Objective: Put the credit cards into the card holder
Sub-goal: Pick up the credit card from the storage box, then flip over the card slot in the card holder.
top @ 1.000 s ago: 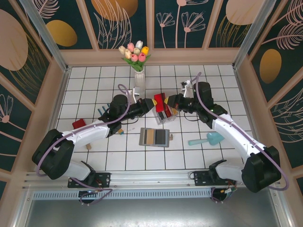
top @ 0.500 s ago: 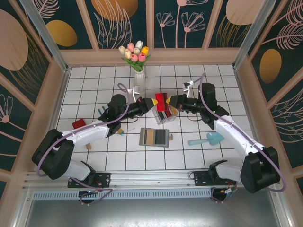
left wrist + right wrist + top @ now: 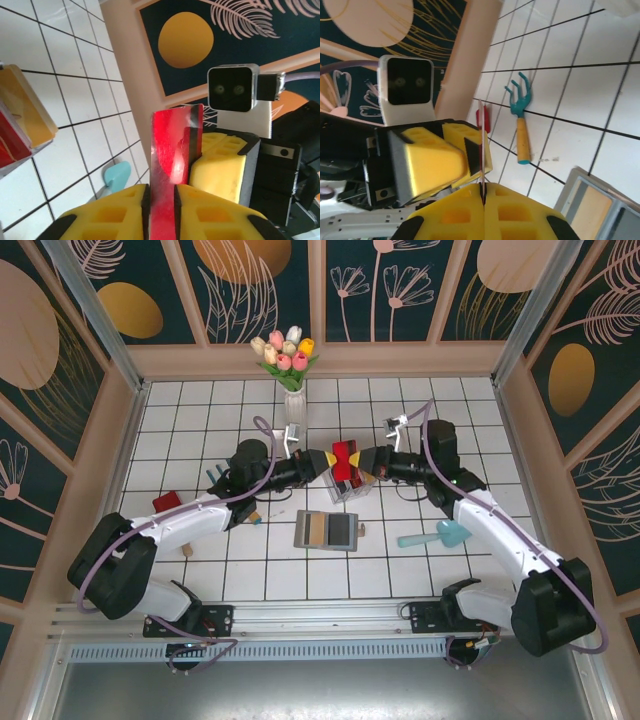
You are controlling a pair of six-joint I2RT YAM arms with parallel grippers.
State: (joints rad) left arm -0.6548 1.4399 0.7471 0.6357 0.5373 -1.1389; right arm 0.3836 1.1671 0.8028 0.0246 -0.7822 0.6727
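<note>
Top cam: both grippers meet over the clear rack, with a red card between the left gripper and the right gripper. The open wallet lies flat on the tiles toward the bases, long side running left-right, about equally close to both. Left wrist cam: the card sits between the left's fingers, can't tell if they're squeezing. Right wrist cam: the right's fingers pinch the card's edge tight.

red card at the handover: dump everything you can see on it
The red card is thin, glossy plastic with a dark stripe along one long edge. It is held roughly flat in the air above the tiled table. The right end effector is shut on one end. The other end sits between the pads of the left end effector; I can't tell whether they clamp it. Edge-on it looks flat, not bent.
</note>
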